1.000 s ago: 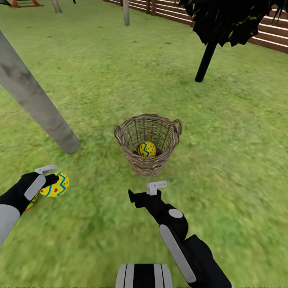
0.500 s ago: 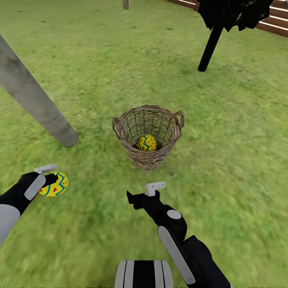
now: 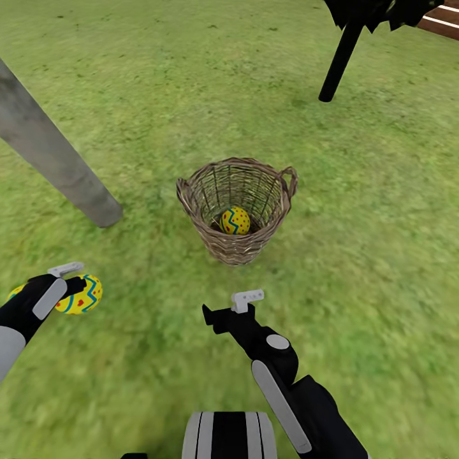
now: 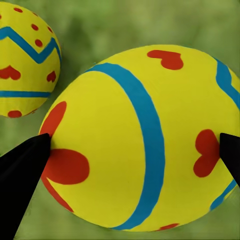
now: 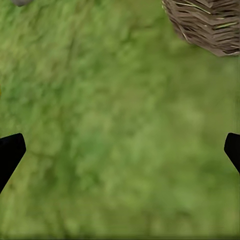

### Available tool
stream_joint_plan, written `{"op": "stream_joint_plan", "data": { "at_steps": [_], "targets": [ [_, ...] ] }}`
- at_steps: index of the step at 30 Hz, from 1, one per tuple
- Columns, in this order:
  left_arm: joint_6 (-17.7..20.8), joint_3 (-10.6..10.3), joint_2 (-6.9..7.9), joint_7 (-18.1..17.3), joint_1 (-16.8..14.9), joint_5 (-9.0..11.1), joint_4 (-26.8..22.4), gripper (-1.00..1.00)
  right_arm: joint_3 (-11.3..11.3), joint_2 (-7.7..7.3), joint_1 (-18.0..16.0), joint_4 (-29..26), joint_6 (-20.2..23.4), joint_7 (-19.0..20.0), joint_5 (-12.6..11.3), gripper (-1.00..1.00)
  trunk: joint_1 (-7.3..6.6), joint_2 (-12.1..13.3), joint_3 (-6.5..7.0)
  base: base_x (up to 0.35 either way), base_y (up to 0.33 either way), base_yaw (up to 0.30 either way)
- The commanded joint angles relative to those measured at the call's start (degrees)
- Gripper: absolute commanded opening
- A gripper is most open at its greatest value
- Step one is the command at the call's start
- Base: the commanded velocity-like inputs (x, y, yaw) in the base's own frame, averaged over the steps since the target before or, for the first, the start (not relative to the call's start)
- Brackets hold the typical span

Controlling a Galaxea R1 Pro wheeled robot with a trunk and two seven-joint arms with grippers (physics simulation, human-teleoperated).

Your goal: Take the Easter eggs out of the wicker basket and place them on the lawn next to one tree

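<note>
Mottled green lawn (image 3: pixel 159 95) runs flat across the whole head view, with one corner of brown slat fence (image 3: pixel 443 19) at the far right.

At the left, the pale grey trunk of the tree (image 3: pixel 54 159) leans out of the grass, its foot planted well left of the basket. Below it, near the left edge, the left gripper (image 3: pixel 71 287) is clenched on a yellow Easter egg (image 3: pixel 80 295); the left wrist view shows both dark fingertips (image 4: pixel 22 170) pressed against that egg's sides. A second egg (image 4: pixel 25 65) shows just beside it in that view, over the grass; in the head view only a yellow sliver peeks past the arm.

In the middle, the wicker basket (image 3: pixel 236 248) stands upright on the lawn, a third egg (image 3: pixel 234 220) lying at its bottom. Grass lies open all round it.

The right gripper (image 3: pixel 247 299) hovers over bare grass on the near side of the basket, its fingers spread wide and holding nothing.

Far right, a black-trunked tree (image 3: pixel 339 60) stands well beyond the basket.
</note>
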Motion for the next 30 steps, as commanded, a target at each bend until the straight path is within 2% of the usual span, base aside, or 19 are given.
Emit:
{"op": "stream_joint_plan", "data": {
  "at_steps": [1, 5, 10, 15, 18, 22, 27, 30],
  "targets": [
    [0.04, -0.46, 0.22, 0.54, -0.03, 0.62, -0.14, -1.00, 0.08, 0.03, -0.04, -0.07, 0.15, -0.60, -0.60, 1.00, -0.01, -0.02, -0.04, 0.000, 0.000, 0.000],
    [-1.64, -0.48, 0.61, 0.50, -0.03, 0.61, -0.19, -1.00, 0.09, 0.04, -0.03, -0.07, 0.15, -1.39, -0.60, 1.00, -0.01, -0.02, -0.04, 0.000, 0.000, 0.000],
    [-2.78, -0.52, 0.69, 0.52, -0.03, 0.61, -0.20, -1.00, 0.09, 0.07, -0.03, -0.06, 0.15, -1.77, -0.60, 1.00, 0.12, -0.08, -1.15, 0.000, 0.000, 0.000],
    [-2.98, -0.51, 0.68, 0.55, -0.03, 0.61, -0.23, -1.00, 0.09, 0.07, -0.03, -0.06, 0.15, -1.80, -0.62, 1.00, 0.12, -0.08, -1.15, 0.000, 0.000, 0.000],
    [-3.04, -0.52, 0.69, 0.55, -0.03, 0.61, -0.22, -1.00, 0.09, 0.07, -0.03, -0.07, 0.15, -1.80, -0.65, 1.00, 0.20, -0.12, -1.81, 0.000, 0.000, 0.000],
    [-3.08, -0.56, 0.63, 0.55, -0.03, 0.61, -0.28, -1.00, 0.09, 0.07, -0.03, -0.05, 0.15, -1.80, -0.66, 1.00, 0.20, -0.12, -1.81, 0.000, 0.000, 0.000],
    [-3.09, -0.59, 0.54, 0.55, -0.03, 0.61, -0.29, -1.00, 0.09, 0.07, -0.03, -0.06, 0.15, -1.80, -0.68, 1.00, 0.33, -0.19, -2.92, 0.000, 0.000, 0.000],
    [-3.13, -0.76, 0.52, 0.55, -0.03, 0.61, -0.29, -1.00, 0.14, 0.07, -0.03, -0.05, 0.15, -1.80, -0.68, 1.00, 0.33, -0.19, -2.92, 0.000, 0.000, 0.000]
  ]
}}
